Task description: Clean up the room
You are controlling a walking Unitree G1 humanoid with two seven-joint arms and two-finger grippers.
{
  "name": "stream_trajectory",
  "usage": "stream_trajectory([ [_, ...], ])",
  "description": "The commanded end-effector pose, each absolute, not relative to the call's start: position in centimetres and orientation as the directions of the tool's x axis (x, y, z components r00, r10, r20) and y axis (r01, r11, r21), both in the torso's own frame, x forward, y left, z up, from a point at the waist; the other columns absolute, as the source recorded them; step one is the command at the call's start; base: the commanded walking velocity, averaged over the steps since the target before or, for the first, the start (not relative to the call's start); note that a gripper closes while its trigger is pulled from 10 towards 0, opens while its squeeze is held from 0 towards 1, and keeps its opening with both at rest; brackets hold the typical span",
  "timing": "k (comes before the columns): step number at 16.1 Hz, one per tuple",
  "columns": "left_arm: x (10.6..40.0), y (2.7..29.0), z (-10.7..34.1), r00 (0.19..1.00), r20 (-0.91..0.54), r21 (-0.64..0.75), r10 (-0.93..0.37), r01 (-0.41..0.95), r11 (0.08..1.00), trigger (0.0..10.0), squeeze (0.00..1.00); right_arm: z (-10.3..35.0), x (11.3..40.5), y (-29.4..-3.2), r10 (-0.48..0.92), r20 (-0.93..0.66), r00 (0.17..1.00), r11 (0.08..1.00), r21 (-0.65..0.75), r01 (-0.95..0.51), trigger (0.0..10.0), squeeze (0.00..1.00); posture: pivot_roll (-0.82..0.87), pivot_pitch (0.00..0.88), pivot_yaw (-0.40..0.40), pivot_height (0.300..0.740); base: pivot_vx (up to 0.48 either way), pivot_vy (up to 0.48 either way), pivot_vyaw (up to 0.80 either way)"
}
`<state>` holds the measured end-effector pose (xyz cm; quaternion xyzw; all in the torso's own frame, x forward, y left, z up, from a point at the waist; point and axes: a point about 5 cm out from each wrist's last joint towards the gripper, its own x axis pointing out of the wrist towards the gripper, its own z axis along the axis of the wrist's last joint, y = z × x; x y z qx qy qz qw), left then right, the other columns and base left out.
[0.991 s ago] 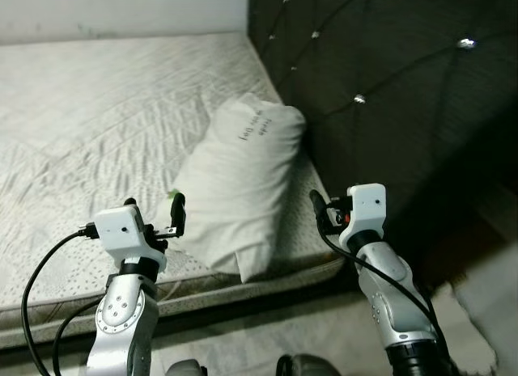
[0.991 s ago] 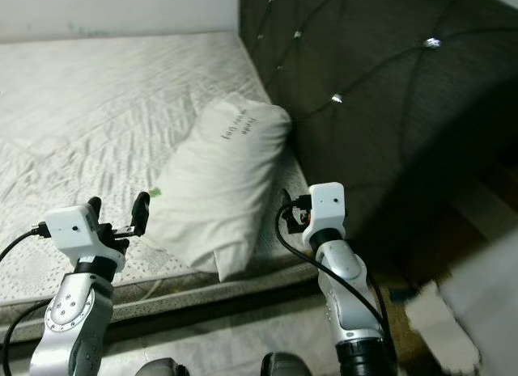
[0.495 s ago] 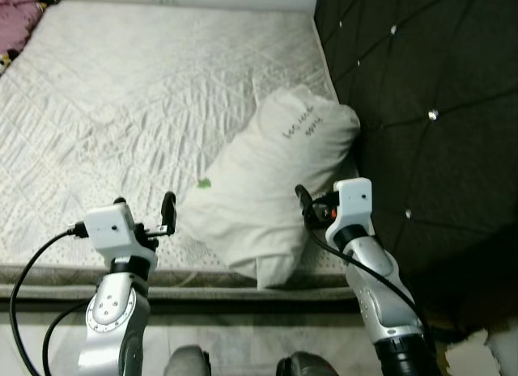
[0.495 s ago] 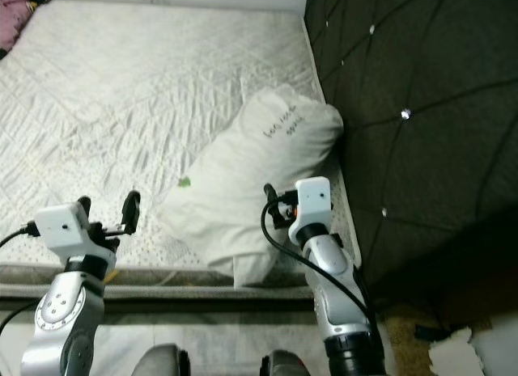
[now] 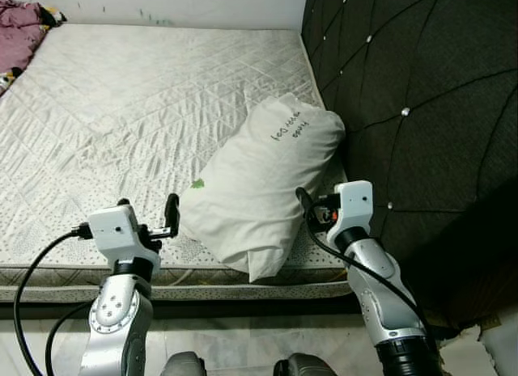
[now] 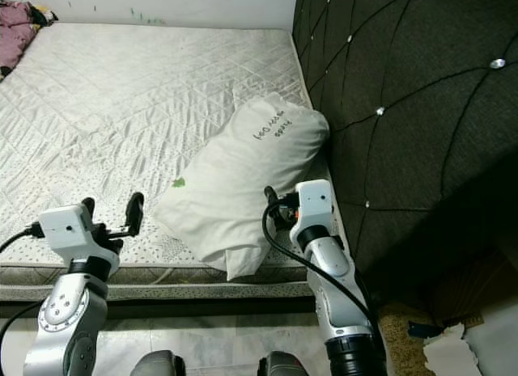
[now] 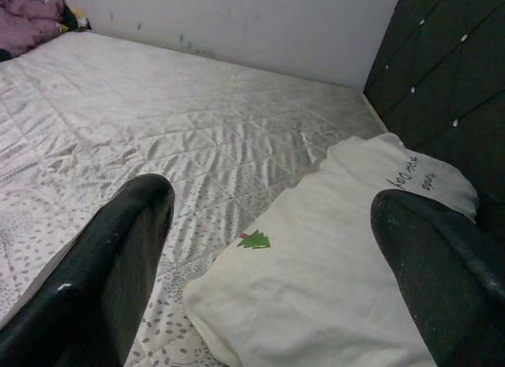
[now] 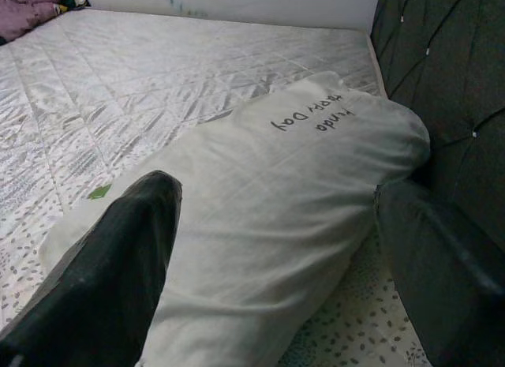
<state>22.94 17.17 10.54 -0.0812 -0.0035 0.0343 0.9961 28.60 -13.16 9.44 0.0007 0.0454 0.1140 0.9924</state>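
1. A bare white mattress (image 5: 146, 101) with a quilted diamond pattern takes most of the scene. Its near edge runs just in front of the robot, and a pale wall stands at its far end.
2. A dark tufted headboard (image 5: 405, 85) with small shiny buttons stands along the right side of the mattress.
3. A white pillow (image 5: 259, 182) lies on the mattress in the corner near the headboard. It lies diagonally; its far end touches the headboard and its near corner hangs a little over the mattress edge. It carries dark handwriting near the far end and a small green tree print (image 7: 254, 241) near the left edge.
4. A heap of purple-pink cloth (image 5: 18, 24) lies at the far left corner of the mattress, well apart from the pillow.
5. The left gripper (image 5: 150, 210) hovers over the near edge of the mattress, just beside the left edge of the pillow. Its two black fingers (image 7: 118, 256) are spread apart and hold nothing.
6. The right gripper (image 8: 276, 264) is near the right side of the pillow, between the pillow and the headboard. Its fingers (image 8: 118, 256) are also spread wide, with the pillow seen between them, and they grip nothing.
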Motion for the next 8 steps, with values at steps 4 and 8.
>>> stream_trajectory([
  [4,22.77,17.41,10.51,0.995,-0.005,-0.149,0.099,-0.098,0.984,10.0,0.00,9.73,28.49,-13.09,0.244,-0.078,0.967,0.970,0.015,-0.243,10.0,0.00,0.04,0.126,-0.017,0.740,0.000,0.000,0.00],
  [8,22.77,17.43,10.48,0.994,-0.008,-0.151,0.106,-0.106,0.983,10.0,0.00,9.72,28.49,-13.07,0.252,-0.080,0.964,0.968,0.016,-0.251,10.0,0.00,0.04,0.130,-0.019,0.690,0.000,0.000,0.00],
])
